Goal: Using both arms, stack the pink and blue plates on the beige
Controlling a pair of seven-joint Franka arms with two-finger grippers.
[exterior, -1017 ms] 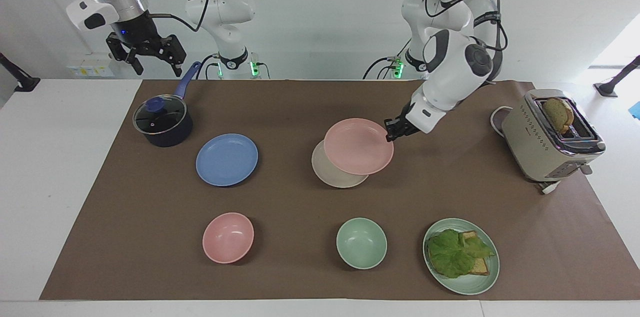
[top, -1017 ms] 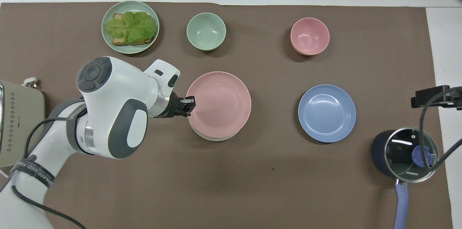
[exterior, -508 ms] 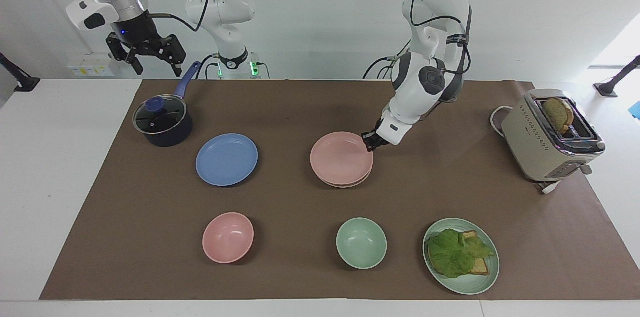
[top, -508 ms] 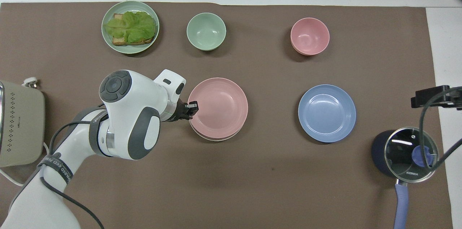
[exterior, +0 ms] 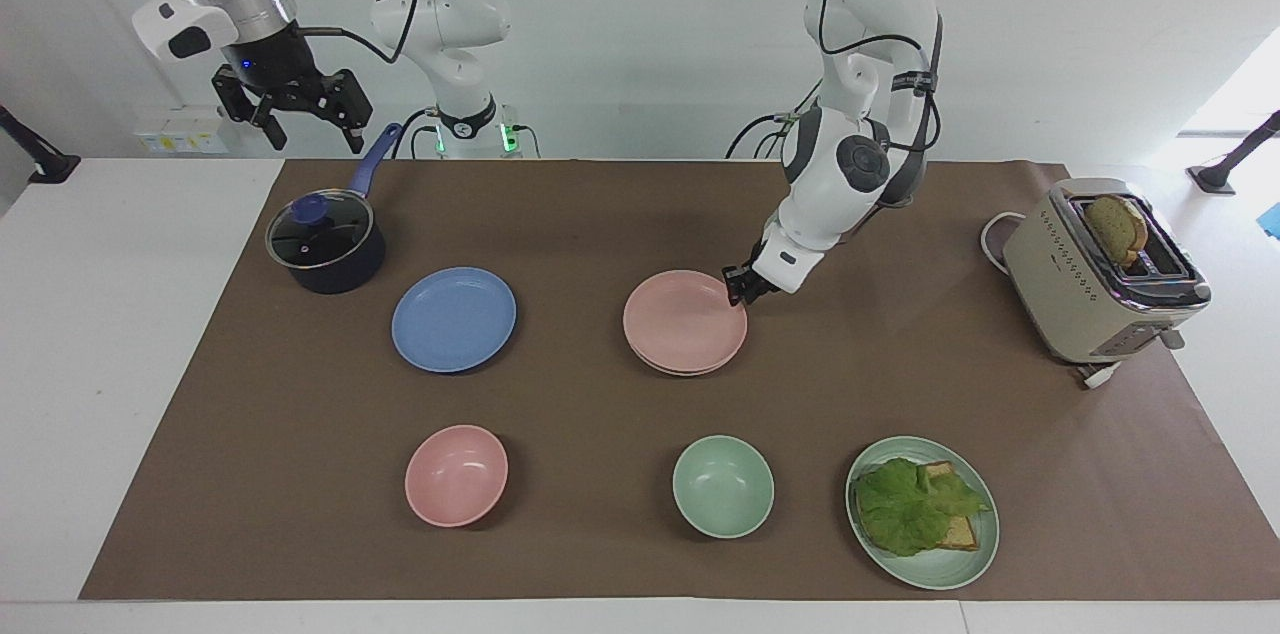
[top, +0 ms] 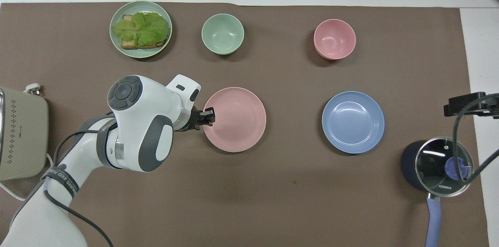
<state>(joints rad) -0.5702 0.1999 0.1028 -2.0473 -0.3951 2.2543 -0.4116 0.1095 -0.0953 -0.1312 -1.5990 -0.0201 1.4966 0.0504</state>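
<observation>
Resting at the pink plate's (exterior: 684, 319) rim, the left pincer (exterior: 738, 285) may grip it or not, I cannot tell; the raised right pincer (exterior: 292, 109) gapes empty over the pot (exterior: 326, 240).

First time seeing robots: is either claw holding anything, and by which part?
The right claw, open, holds nothing. The left claw is at the rim of the pink plate; whether it grips cannot be told.

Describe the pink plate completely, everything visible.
The pink plate is round, shallow, matte pale pink, plastic-looking, with a raised rim. It lies level and nested on the beige plate, which shows only as a thin edge beneath. The left claw is at its rim on the left arm's side; whether it grips cannot be told.
</observation>
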